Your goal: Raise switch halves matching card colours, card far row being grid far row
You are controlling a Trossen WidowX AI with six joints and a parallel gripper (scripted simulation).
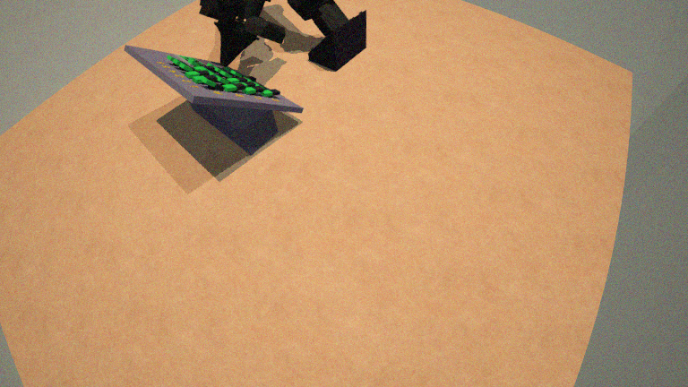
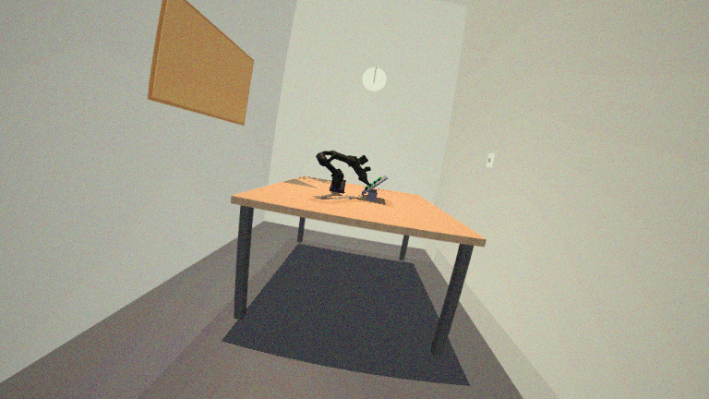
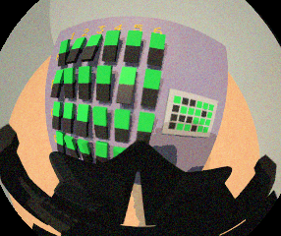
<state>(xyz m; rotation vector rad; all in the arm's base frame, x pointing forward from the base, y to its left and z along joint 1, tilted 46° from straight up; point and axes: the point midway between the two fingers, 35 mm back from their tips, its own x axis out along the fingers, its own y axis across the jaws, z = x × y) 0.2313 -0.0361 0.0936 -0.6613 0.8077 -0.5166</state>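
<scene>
Closed, empty fingers hide the nearest row of switches [image 3: 108, 86]; card [image 3: 191, 112] squares blur.

Little can be read here. Along the far edge of the purple panel [image 3: 202, 73], above the grid of switches [image 3: 108, 92], runs a row of small yellow marks that look like column numbers; in the wrist view they are too blurred to make out with any certainty. In the top view the same yellow marks show as specks along the panel's edge, unreadable. The small card [image 3: 191, 112] bears only green and dark squares, no writing.
</scene>
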